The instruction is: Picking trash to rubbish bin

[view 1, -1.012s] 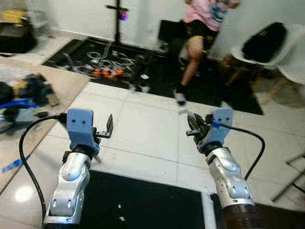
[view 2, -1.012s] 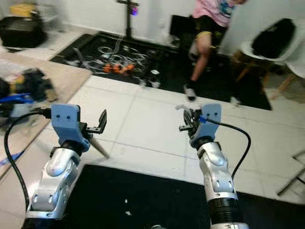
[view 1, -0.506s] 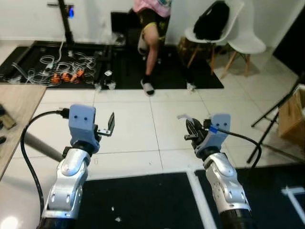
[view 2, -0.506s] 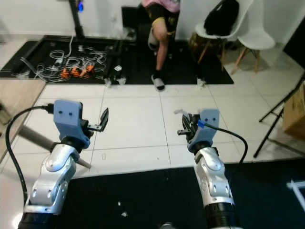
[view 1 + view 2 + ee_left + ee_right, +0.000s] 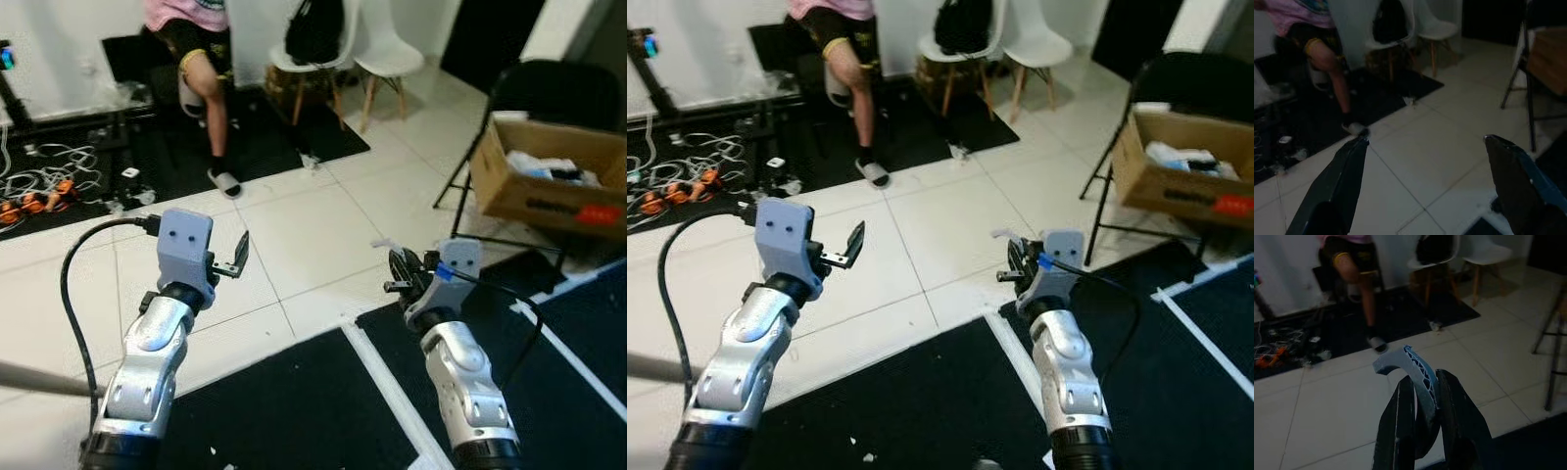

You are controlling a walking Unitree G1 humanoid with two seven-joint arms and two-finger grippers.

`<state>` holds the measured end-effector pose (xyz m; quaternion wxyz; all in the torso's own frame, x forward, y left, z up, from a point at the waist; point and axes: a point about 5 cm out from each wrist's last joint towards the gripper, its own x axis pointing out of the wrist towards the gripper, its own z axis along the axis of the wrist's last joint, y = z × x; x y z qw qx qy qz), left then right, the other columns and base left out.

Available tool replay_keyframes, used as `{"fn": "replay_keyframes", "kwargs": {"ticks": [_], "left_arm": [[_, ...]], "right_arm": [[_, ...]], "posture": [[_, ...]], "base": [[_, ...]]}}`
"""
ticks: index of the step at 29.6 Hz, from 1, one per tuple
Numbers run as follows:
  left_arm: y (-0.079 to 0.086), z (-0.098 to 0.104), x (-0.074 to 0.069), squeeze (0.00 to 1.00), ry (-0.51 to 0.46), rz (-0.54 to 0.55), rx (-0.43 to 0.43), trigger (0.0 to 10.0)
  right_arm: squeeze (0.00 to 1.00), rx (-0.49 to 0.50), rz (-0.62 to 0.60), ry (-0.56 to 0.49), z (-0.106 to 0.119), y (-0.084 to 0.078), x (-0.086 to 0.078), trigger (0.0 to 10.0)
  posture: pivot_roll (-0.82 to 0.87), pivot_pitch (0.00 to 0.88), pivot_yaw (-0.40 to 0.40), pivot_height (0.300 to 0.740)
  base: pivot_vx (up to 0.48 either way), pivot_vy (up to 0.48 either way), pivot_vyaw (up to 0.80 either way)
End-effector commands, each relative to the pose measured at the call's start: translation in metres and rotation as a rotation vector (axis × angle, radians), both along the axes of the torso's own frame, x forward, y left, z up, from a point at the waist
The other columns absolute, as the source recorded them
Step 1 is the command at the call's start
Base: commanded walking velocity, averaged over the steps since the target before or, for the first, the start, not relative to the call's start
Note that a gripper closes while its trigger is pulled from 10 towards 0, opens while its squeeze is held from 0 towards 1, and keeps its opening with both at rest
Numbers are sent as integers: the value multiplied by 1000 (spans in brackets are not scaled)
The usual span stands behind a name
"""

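Trash (image 5: 1413,369): one pale blue, ribbed strip, pinched between the two black fingers (image 5: 1398,431) of the right gripper (image 5: 400,277), held in the air above white floor tiles (image 5: 304,235). Its long axis runs along the fingers and past their tips, where the free end hooks sideways; in the head views that end (image 5: 1000,234) points forward and toward the robot's left. The material cannot be told, possibly plastic or corrugated card. The left gripper (image 5: 238,257) is raised at a similar height, its two fingers (image 5: 1342,181) spread wide and holding nothing. Counted elsewhere: one person's bare leg (image 5: 211,108) in a sandal, two white chairs (image 5: 387,59), one with a black bag (image 5: 313,29) on its seat, one cardboard box (image 5: 544,176) resting on a black folding chair, and one black floor mat (image 5: 284,411) beneath the arms. Compared with the frame one second before, the camera has swung to the right: the wooden table has left the view and the box has entered it, while both arms keep the same pose.
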<state>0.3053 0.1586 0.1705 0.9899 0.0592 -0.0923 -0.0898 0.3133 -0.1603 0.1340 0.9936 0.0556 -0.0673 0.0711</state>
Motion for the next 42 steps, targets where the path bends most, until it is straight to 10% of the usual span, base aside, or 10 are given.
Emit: {"fn": "replay_keyframes", "kwargs": {"ticks": [1, 42], "left_arm": [[2, -2, -1, 0, 10, 5, 5, 10000], [17, -39, -24, 0, 120, 194, -122, 10000]], "right_arm": [[0, -5, -11, -1, 1, -3, 1, 10000], [0, -24, 9, 104, -20, -18, 3, 10000]], "posture": [[43, 130, 34, 740], [32, 117, -39, 740]], "base": [[0, 0, -800], [0, 0, -772]]}}
